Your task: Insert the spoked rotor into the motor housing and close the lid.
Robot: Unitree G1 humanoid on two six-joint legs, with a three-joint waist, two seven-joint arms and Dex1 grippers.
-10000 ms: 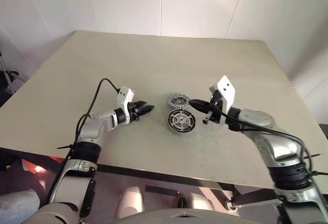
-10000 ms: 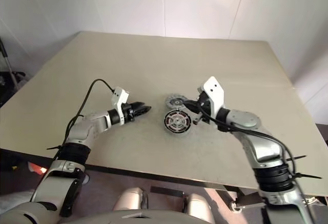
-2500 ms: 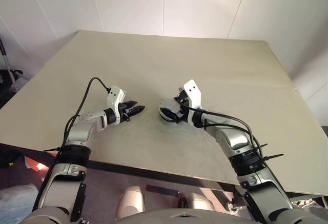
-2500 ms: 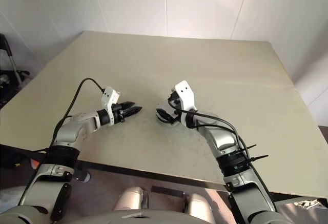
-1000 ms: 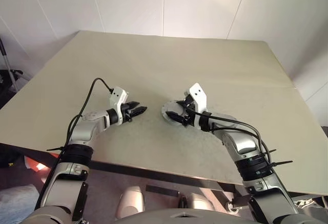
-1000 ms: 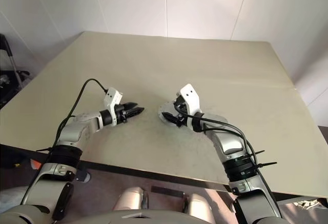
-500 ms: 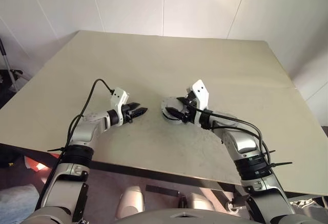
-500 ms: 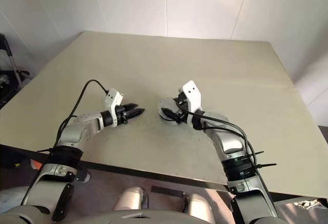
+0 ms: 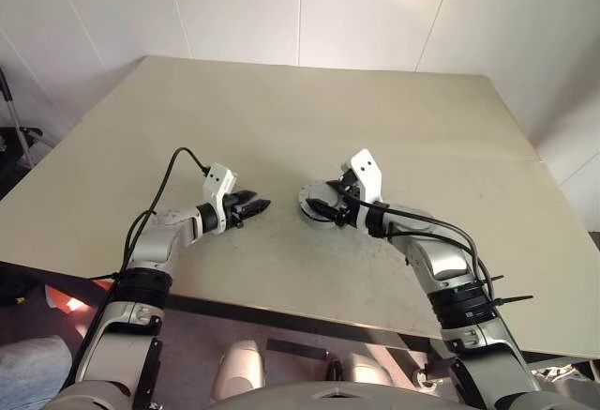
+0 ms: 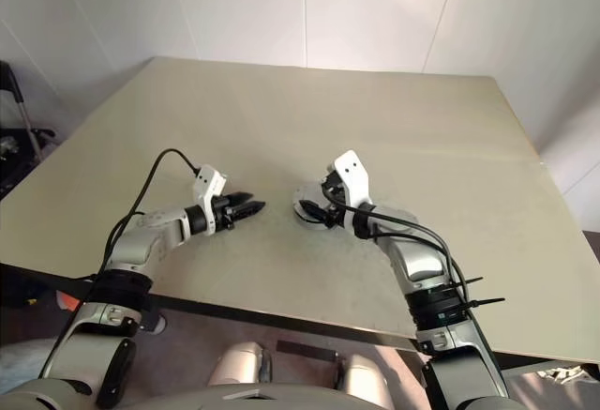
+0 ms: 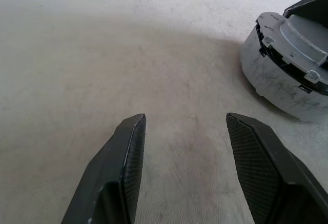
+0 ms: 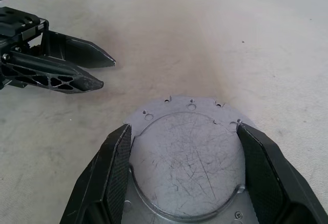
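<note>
**Two risks while the lid sits under the right fingers**

Head view: on the beige table (image 9: 309,119), the round silver-grey motor housing (image 9: 307,205) stands between the arms. The right gripper (image 9: 315,209) is right over it, and the left gripper (image 9: 262,206) hangs a little apart.

Left wrist view: the left gripper's fingers (image 11: 128,152) stand half apart with nothing between them. The housing lies ahead, wearing the grey round lid (image 11: 307,34) above a dark seam. If that seam means the lid is not fully seated, a push on one side could tilt it.

Right wrist view: the right gripper's fingers (image 12: 115,162) are spread wide either side of the lid's scratched top, and nothing is lifted. Closing off-centre could slide the whole unit across the table, since the left gripper is not bracing it.
</note>
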